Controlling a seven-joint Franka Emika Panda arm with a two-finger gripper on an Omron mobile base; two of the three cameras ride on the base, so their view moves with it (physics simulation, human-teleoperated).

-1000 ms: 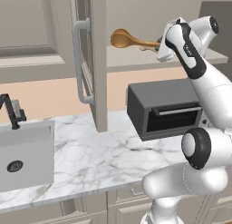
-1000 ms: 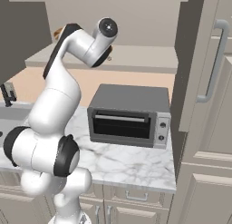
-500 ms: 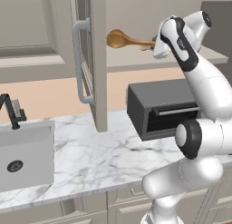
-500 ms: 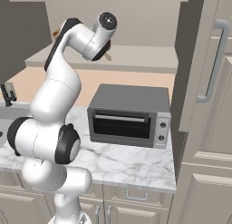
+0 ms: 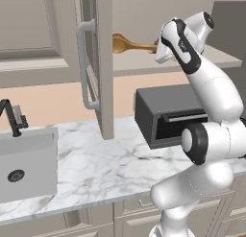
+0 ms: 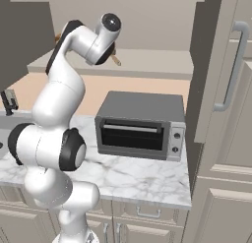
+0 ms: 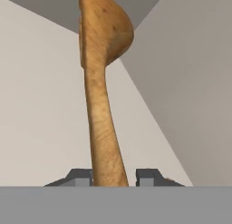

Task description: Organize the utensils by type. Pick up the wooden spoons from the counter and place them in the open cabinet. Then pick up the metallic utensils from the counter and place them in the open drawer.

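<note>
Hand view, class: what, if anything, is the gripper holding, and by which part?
The gripper holds the large wooden spoon by its handle end, bowl pointing away toward the open cabinet's shelf.

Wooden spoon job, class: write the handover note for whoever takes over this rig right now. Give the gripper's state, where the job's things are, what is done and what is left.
Gripper: shut on the large wooden spoon, gripping its handle, bowl pointing ahead.
Position: spoon held inside the open cabinet, above the shelf, past the open door. Whether it touches the shelf cannot be told.
Done: this spoon is off the counter and up at the cabinet.
Left: set it on the shelf, release, withdraw. Another wooden utensil is partly in view on the shelf; the other utensils and the drawer are out of view, so check them.
</note>
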